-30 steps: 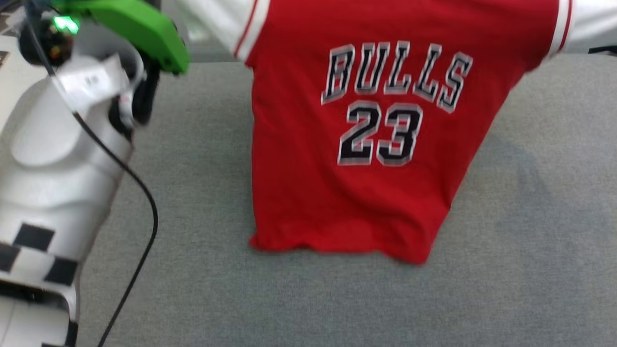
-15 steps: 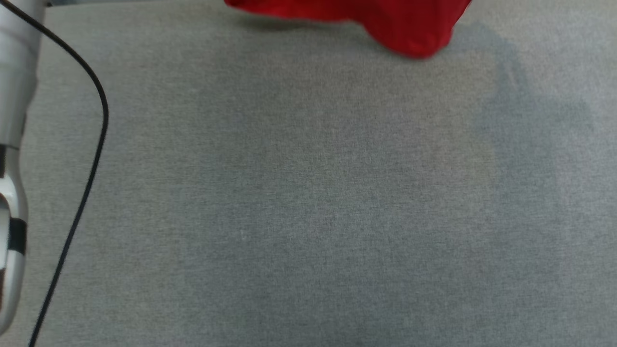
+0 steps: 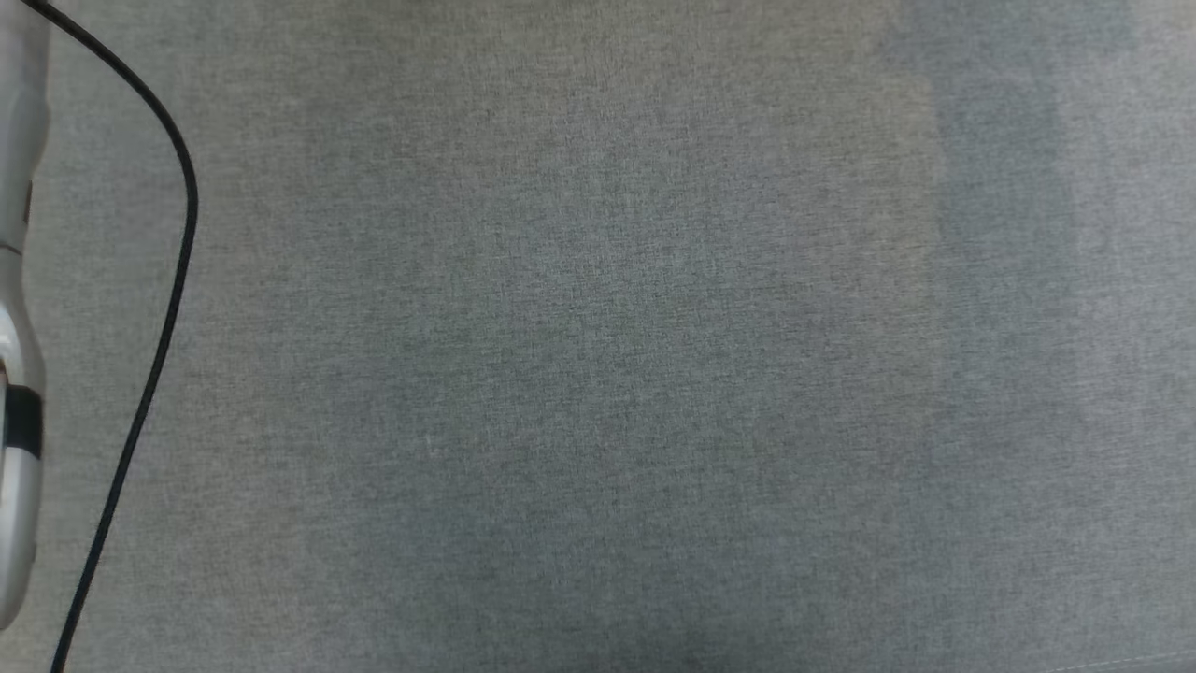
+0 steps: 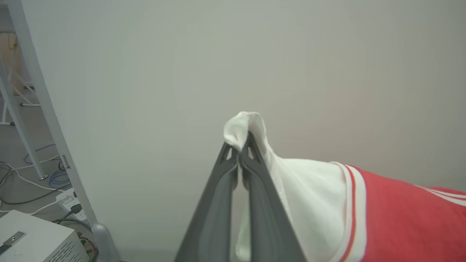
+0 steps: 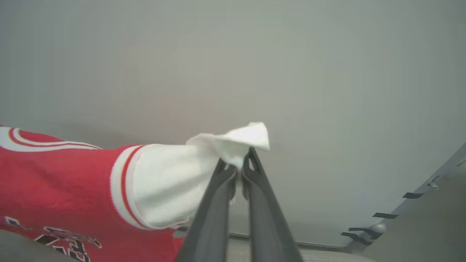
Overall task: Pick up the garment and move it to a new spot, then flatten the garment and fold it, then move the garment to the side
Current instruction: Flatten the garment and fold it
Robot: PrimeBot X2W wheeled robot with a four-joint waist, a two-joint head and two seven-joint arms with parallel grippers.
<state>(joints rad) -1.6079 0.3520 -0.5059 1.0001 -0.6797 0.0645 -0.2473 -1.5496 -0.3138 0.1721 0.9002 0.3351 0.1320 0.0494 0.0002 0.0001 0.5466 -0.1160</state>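
Jersey hung in the air, stretched sideways between both arms against a plain wall. I judged this a carry-and-spread hold: gripped by the sleeve ends, the shirt drapes open and can be laid flat on the grey fabric table at its new spot.

Left tool: fingers pressed together, pinching the bunched tip of a white sleeve.

Right tool: likewise clamped tight on the opposite sleeve.

A black cable trailed past the table's left side.

A lab: floor cables, power strip, metal box.
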